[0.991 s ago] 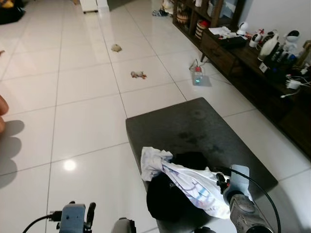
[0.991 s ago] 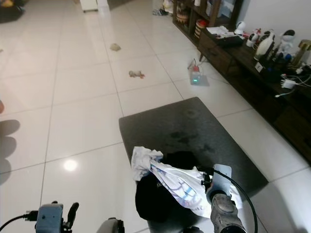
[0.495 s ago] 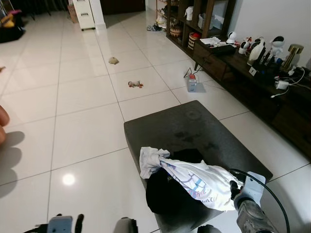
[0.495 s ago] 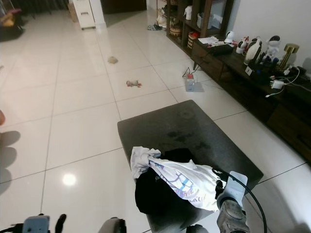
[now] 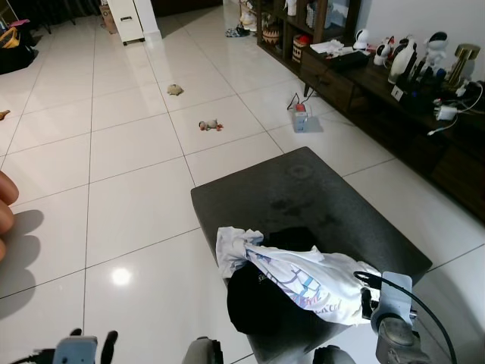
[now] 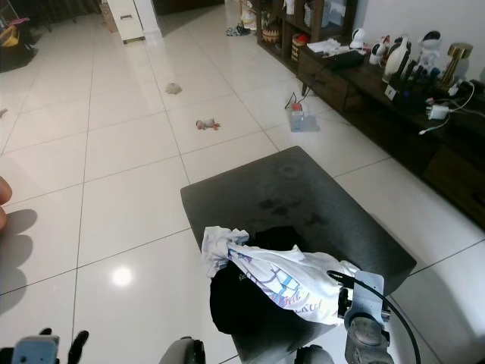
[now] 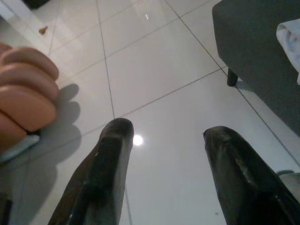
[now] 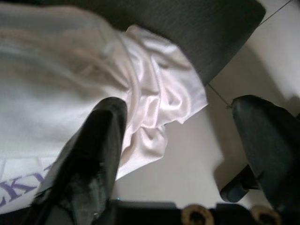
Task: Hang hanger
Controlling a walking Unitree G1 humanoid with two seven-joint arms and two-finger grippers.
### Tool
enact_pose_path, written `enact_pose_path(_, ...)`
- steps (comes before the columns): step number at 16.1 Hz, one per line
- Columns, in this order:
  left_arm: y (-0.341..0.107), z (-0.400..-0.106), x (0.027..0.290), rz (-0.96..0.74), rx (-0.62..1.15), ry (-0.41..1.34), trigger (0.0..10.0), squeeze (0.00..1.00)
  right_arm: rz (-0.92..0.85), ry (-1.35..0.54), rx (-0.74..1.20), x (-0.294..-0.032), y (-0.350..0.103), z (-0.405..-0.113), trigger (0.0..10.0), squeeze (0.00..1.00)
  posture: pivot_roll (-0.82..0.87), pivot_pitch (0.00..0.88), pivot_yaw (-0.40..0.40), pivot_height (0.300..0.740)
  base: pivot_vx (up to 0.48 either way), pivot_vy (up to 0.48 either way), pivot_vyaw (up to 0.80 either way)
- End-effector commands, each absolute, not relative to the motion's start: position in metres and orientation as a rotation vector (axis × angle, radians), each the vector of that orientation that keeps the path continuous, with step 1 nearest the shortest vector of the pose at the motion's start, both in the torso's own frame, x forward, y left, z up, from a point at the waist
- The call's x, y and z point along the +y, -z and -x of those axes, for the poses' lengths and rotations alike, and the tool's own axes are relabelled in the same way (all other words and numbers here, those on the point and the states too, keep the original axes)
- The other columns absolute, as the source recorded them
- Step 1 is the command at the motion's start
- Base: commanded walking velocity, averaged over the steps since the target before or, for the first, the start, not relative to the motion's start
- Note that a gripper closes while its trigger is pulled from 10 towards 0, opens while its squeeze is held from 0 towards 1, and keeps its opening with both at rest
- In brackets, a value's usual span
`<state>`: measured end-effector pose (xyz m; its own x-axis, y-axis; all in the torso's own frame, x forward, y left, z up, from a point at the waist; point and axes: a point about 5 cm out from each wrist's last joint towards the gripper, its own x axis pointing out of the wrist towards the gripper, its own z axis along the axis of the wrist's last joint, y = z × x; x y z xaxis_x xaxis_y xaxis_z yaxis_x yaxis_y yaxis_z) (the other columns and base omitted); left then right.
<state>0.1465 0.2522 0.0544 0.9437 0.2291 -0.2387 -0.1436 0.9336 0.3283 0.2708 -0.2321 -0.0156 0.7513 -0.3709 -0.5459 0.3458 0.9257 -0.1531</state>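
Observation:
A white printed garment [image 5: 303, 277] lies bunched over a black garment [image 5: 254, 303] on the near end of a dark grey ottoman [image 5: 303, 189]. My right gripper [image 8: 180, 105] is open at the garment's right end. Its fingers [image 8: 101, 140] are spread wide, with the white cloth [image 8: 70, 79] behind them and nothing held. The right wrist [image 5: 390, 318] sits at the ottoman's near right corner. Low on the left, my left gripper [image 7: 168, 129] is open over the bare floor tiles. A brown, lobed padded seat is close beside it.
The brown, lobed padded seat shows at the left edge. A long dark low cabinet [image 5: 409, 83] with figurines and cables lines the right wall. Small toys [image 5: 208, 125] and a small box with a cable [image 5: 301, 121] lie on the glossy white tiles beyond the ottoman.
The head camera has shifted, so the whole scene moved. My right wrist now sits further toward the white garment's right end, and the left gripper is lower in view.

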Motion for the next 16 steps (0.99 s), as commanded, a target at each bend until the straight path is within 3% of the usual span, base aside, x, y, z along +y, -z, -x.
enact_pose_path(1, -0.056, -0.139, 0.258, -0.314, 0.307, -0.206, 10.0, 0.00, 0.071, 0.345, 0.649, -0.224, 0.021, -0.268, 10.0, 0.00, 0.24, 0.160, 0.095, 0.615, 0.000, 0.000, 0.00)
enact_pose_path(7, -0.065, -0.135, 0.259, -0.319, 0.303, -0.214, 10.0, 0.00, 0.148, 0.272, 0.707, -0.222, 0.025, -0.266, 10.0, 0.00, 0.26, 0.198, 0.105, 0.615, 0.000, 0.000, 0.00)
enact_pose_path(12, -0.081, -0.135, 0.260, -0.340, 0.268, -0.209, 10.0, 0.00, 0.269, 0.089, 0.639, -0.216, 0.008, -0.287, 10.0, 0.00, 0.25, 0.309, 0.081, 0.615, 0.000, 0.000, 0.00)
enact_pose_path(16, -0.089, -0.130, 0.254, -0.338, 0.264, -0.206, 10.0, 0.00, 0.314, 0.069, 0.606, -0.221, 0.001, -0.292, 10.0, 0.00, 0.25, 0.355, 0.073, 0.615, 0.000, 0.000, 0.00)
